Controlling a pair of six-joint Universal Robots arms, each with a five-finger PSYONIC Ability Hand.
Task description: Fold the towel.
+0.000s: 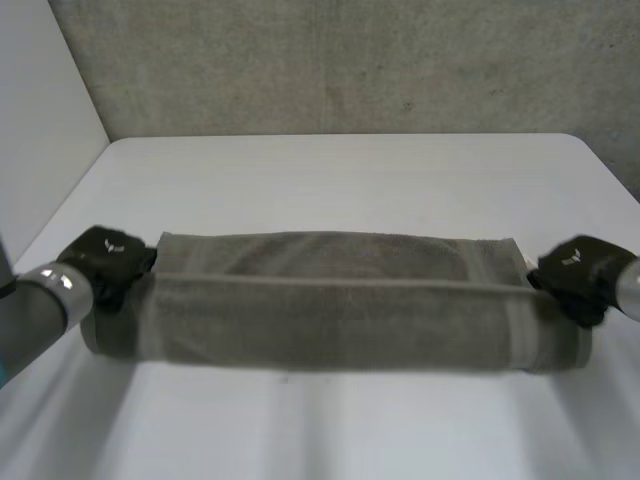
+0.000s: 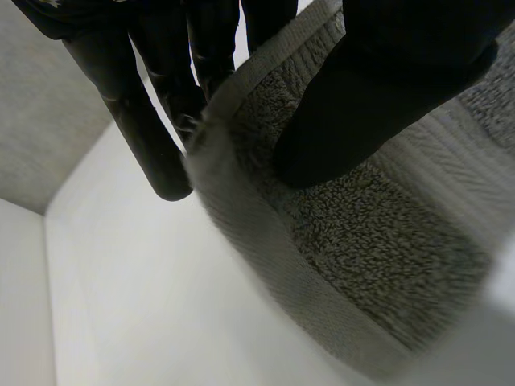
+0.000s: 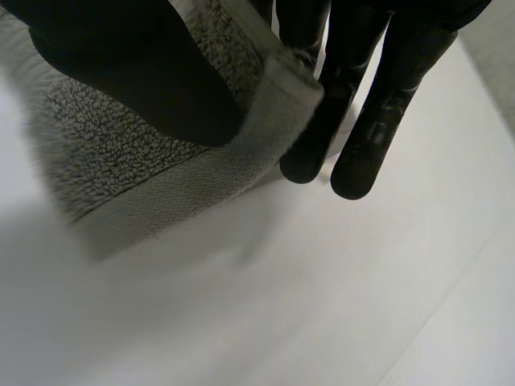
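A grey towel [image 1: 330, 300] hangs stretched between my two hands above the white table [image 1: 340, 180], its upper edge pulled taut and a fold sagging toward me. My left hand [image 1: 105, 262] holds the towel's left end. In the left wrist view its thumb [image 2: 378, 96] presses the towel [image 2: 362, 233] against the fingers [image 2: 153, 121] behind the hem. My right hand [image 1: 578, 272] holds the right end. In the right wrist view its thumb [image 3: 137, 72] pinches the towel [image 3: 121, 169] against the fingers [image 3: 370, 104].
A grey wall [image 1: 350, 60] stands behind the table's far edge, and a pale panel [image 1: 40, 130] rises along the table's left side. Bare table surface lies beyond and in front of the towel.
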